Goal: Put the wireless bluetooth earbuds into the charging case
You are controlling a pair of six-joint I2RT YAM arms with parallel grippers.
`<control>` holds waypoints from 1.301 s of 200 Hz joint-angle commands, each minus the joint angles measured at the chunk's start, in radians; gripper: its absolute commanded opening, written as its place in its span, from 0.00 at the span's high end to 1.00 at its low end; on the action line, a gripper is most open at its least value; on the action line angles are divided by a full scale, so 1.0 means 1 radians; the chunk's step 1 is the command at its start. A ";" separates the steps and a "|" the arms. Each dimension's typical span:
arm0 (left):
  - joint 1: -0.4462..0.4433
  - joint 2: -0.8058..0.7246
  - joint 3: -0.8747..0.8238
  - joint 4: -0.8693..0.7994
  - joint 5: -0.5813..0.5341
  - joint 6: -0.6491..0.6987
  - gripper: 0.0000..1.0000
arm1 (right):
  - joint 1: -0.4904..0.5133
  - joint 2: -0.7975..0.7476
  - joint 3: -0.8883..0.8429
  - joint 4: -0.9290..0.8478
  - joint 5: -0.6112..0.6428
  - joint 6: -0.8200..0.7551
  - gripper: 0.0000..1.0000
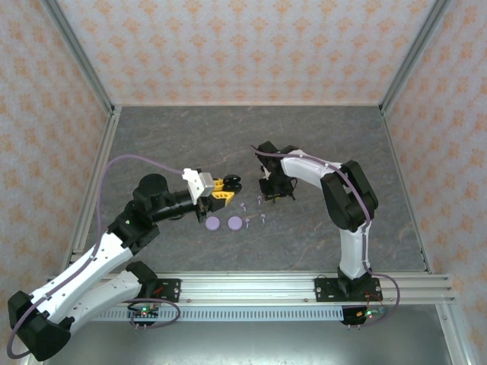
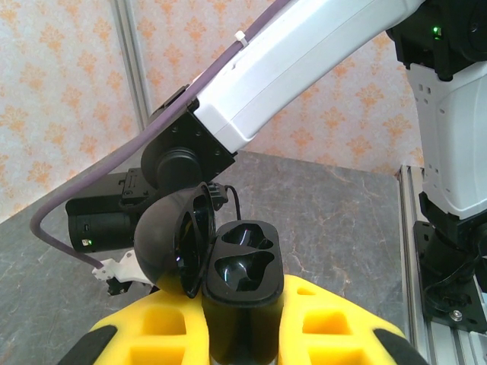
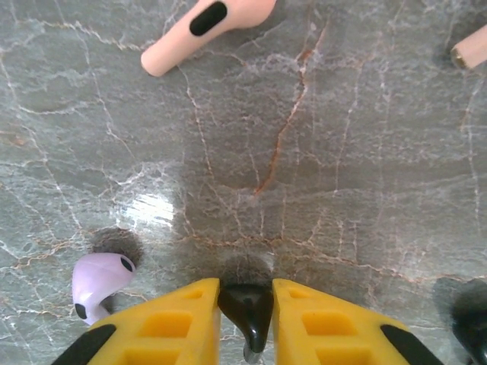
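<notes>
the left arm (image 1: 114, 243) is stretching from the near-left corner toward the middle of the marbled table (image 1: 342, 144), its forearm held high. the left gripper (image 1: 227, 187) is clamping the black charging case (image 1: 235, 182). the right arm (image 1: 346, 198) is rising from its base, folding at the elbow and reaching back toward the centre, with the right gripper (image 1: 275, 194) pointing straight down at the tabletop. between the two grippers, tiny earbuds (image 1: 243, 205) are lying scattered beside two lavender discs (image 1: 212, 223), too small from above to tell apart by colour.

the left wrist camera is giving the closer look at the case. it is standing upright in the grip, its lid (image 2: 171, 243) swung open to the left and its two moulded wells facing the lens.

the right wrist camera is showing that gripper's yellow fingers (image 3: 183, 323) still partly open around a black earbud (image 3: 249, 315) right at the table surface. a lavender earbud (image 3: 97, 285) is lying just to their left, and a pink earbud (image 3: 199, 30) is lying well apart at the top of the frame.
</notes>
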 commanded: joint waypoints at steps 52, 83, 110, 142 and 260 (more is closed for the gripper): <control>-0.009 0.006 -0.042 0.129 -0.029 -0.054 1.00 | 0.008 -0.308 -0.098 0.148 -0.025 0.027 0.79; -0.009 0.046 -0.060 0.218 -0.059 -0.115 1.00 | 0.012 -0.503 -0.163 0.246 -0.094 0.042 0.79; -0.010 0.079 -0.066 0.291 -0.060 -0.160 1.00 | 0.016 -0.664 -0.213 0.327 -0.174 0.060 0.79; -0.020 0.118 -0.056 0.321 -0.068 -0.170 1.00 | 0.032 -0.834 -0.269 0.442 -0.248 0.116 0.79; -0.058 0.200 -0.015 0.316 -0.090 -0.142 1.00 | 0.217 -0.883 -0.185 0.419 -0.202 0.078 0.79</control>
